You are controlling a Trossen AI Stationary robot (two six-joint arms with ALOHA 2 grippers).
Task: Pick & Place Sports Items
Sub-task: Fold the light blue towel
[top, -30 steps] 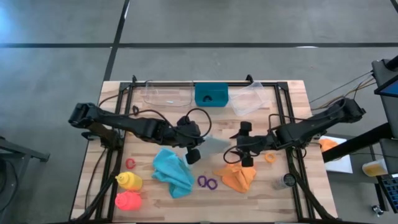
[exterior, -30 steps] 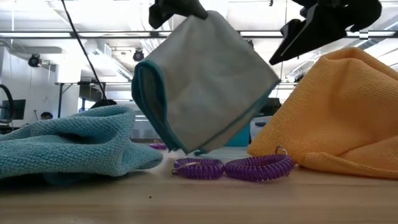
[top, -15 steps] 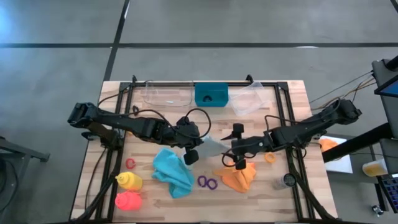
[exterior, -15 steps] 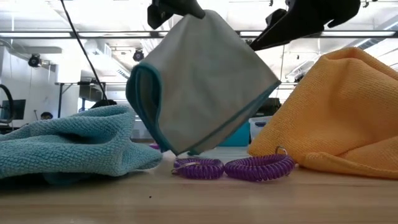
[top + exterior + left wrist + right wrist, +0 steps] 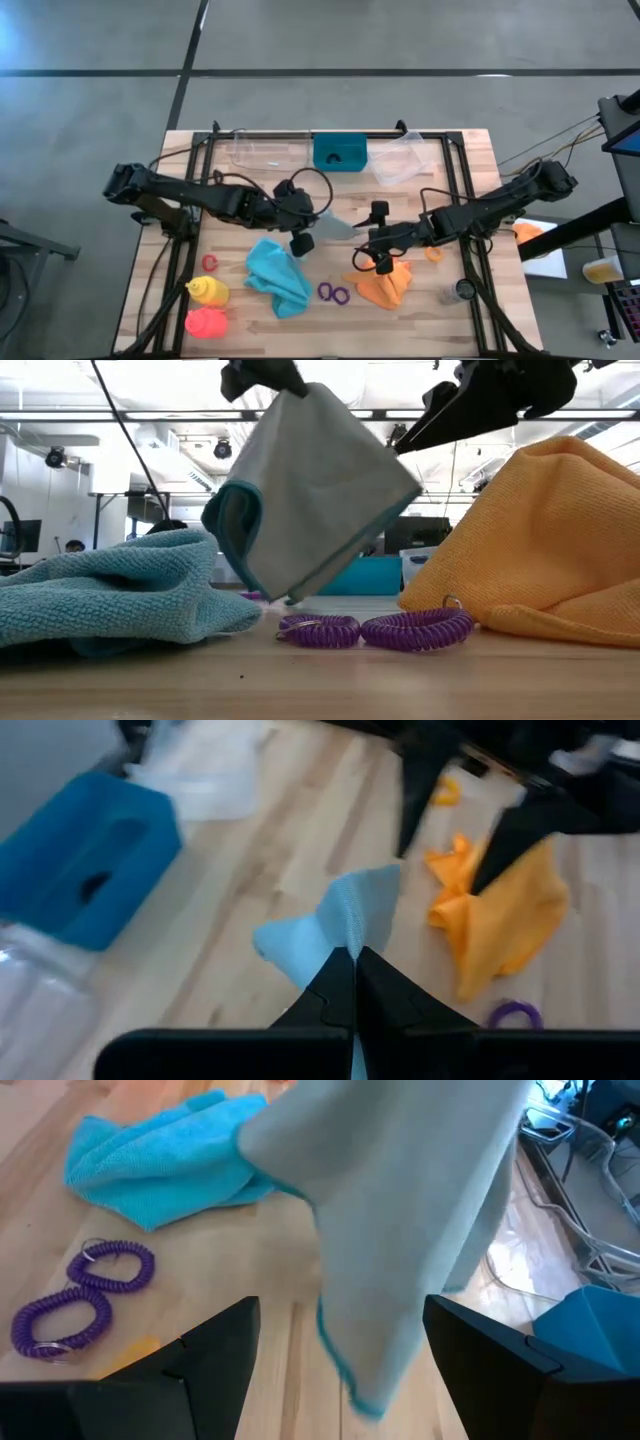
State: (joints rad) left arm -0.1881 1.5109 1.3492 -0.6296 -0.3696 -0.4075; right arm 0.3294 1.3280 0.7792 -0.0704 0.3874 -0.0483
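Wooden desk (image 5: 450,150), bins at far edge | left gripper (image 5: 318,222) fingers clenched on pale blue cloth (image 5: 315,490), lifted mid-desk | right gripper (image 5: 372,243) fingers spread wide beside it, holding nothing | remaining: teal cloth (image 5: 276,277), orange cloth (image 5: 388,285), rings, bottles all unplaced
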